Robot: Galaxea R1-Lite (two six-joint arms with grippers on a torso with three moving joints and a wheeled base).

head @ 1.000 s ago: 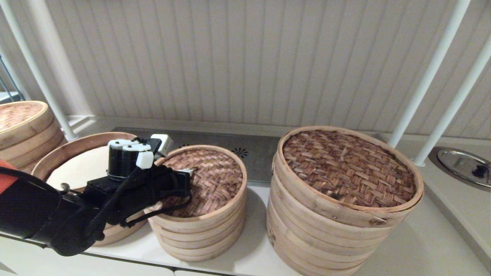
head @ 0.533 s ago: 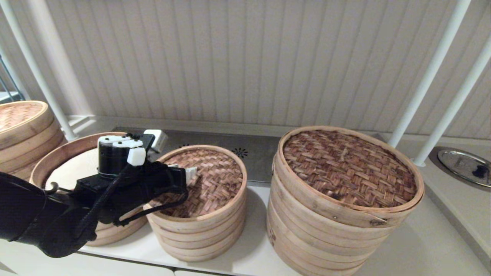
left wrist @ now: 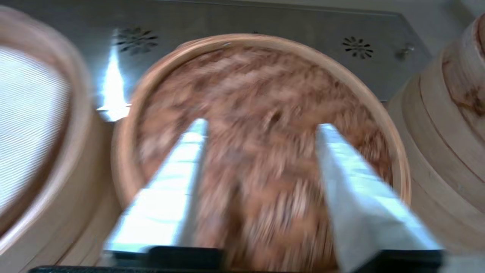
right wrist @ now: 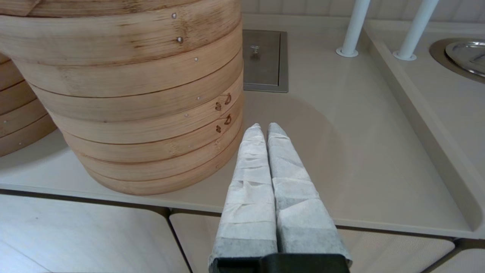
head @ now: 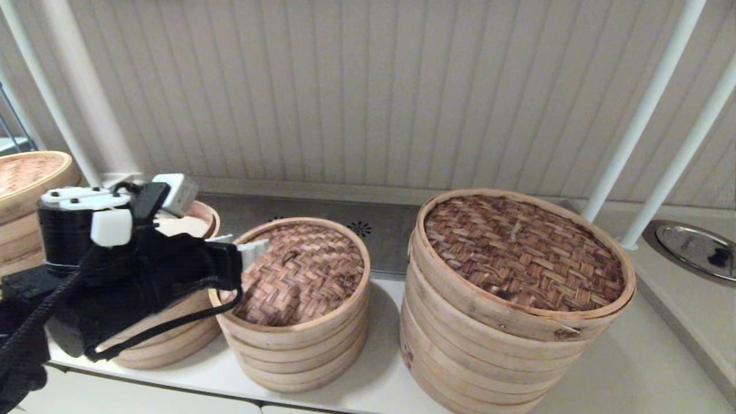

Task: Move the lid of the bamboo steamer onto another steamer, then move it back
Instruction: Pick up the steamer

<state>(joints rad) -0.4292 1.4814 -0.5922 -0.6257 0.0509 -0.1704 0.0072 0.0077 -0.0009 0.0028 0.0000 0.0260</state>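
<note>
The bamboo steamer lid is seated on the middle stack of steamer rings, at the centre of the counter. At its 9 o'clock stands another steamer, the short stack with a white liner, largely hidden by the arm in the head view. At its 3 o'clock stands the widest stack, capped by the coarser brown lid.

The left gripper is held above the lid's 9 o'clock edge with its fingers spread wide and nothing between them; in the left wrist view the small loop handle lies ahead of and between the fingertips. The right gripper is parked low at the counter's front edge beside the widest stack, its fingers pressed together and empty.

The step in hand is judged to be the withdrawal from the lid. For a clean grasp, the fingers are best centred on either side of the loop and closed only when level with it. The lid is then best raised straight up before being carried toward 9 o'clock, so that its rim is not dragged across the rings.
</note>
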